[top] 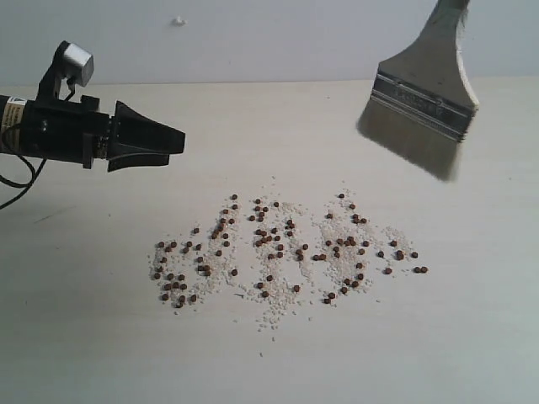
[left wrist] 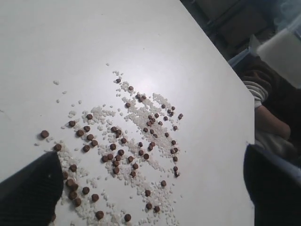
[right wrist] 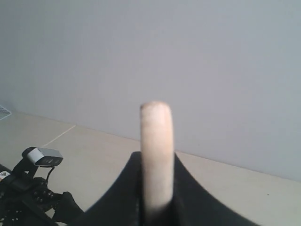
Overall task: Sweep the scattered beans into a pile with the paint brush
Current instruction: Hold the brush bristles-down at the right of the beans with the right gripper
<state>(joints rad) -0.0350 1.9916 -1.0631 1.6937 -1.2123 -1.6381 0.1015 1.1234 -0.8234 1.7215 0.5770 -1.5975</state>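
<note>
Seen from the exterior camera, the left pincer (top: 177,143) hangs over the pale table (top: 253,109) with its black fingers spread and nothing between them. The beans (top: 268,240) lie scattered among whitish crumbs (top: 282,271) in three loose bands on the tabletop, ahead of and below its tips. Well apart from that pincer, past the far side of the beans, the paint brush (top: 425,93) hangs tilted in the air, its off-white bristles (top: 408,143) pointing down and clear of the beans; the pincer holding it is outside this picture. From the left wrist camera, the left pincer's two dark fingers (left wrist: 33,188) stand wide apart, with beans (left wrist: 120,153) and crumbs strewn on the table between and beyond them, a few just beside one finger. From the right wrist camera, the right pincer (right wrist: 156,157) is pressed onto the brush's pale wooden handle (right wrist: 156,127), whose rounded end stands up between its dark jaws. The left arm (right wrist: 33,197) shows beyond it, low over the table.
</note>
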